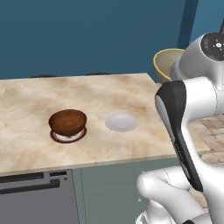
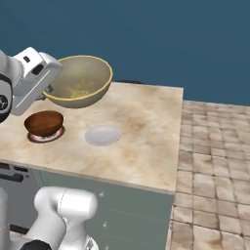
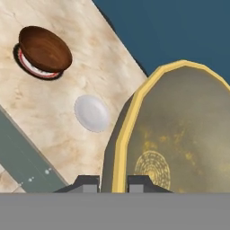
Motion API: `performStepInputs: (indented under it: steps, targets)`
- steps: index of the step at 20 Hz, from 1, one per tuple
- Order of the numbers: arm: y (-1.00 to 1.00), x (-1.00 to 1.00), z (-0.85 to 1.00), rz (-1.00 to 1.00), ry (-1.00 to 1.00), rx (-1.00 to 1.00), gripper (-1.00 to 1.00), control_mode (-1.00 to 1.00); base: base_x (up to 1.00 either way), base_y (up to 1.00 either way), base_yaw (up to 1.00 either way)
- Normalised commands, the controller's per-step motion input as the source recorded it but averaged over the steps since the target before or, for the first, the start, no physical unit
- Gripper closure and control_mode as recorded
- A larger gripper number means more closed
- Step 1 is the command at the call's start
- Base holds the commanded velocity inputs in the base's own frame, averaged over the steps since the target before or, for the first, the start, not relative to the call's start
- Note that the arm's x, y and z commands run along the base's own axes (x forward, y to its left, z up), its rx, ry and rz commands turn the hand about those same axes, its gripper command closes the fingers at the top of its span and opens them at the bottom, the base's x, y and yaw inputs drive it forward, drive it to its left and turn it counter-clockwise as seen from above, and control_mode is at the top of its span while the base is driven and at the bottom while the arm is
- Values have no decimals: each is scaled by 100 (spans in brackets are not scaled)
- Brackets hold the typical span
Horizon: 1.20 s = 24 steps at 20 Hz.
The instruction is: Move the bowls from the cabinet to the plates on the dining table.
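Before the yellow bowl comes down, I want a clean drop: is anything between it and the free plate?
Nothing visible. The yellow bowl, rim pinched in the gripper, hangs above the table. The pale plate lies bare; the brown bowl sits off to one side on its own plate.

Glossy reddish-brown wooden bowl [image 1: 67, 121] at centre left; smooth, yellow-rimmed olive bowl [image 2: 78, 80] with a mottled inside, upper left; matt beige marble-veined dining table [image 1: 131, 94]; pale matt disc [image 1: 121, 122].
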Motion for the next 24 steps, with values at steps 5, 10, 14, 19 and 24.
performStepInputs:
  steps: [5, 10, 14, 19, 24]
  targets:
    - [0, 0, 0, 0, 0, 0, 100, 100, 41, -29, 9]
    - [0, 0, 0, 0, 0, 0, 100, 100, 41, -29, 9]
    - [0, 0, 0, 0, 0, 0, 100, 100, 32, -20, 8]
    - [0, 0, 0, 0, 0, 0, 100, 100, 26, -9, 6]
    - [0, 0, 0, 0, 0, 0, 100, 100, 20, -4, 3]
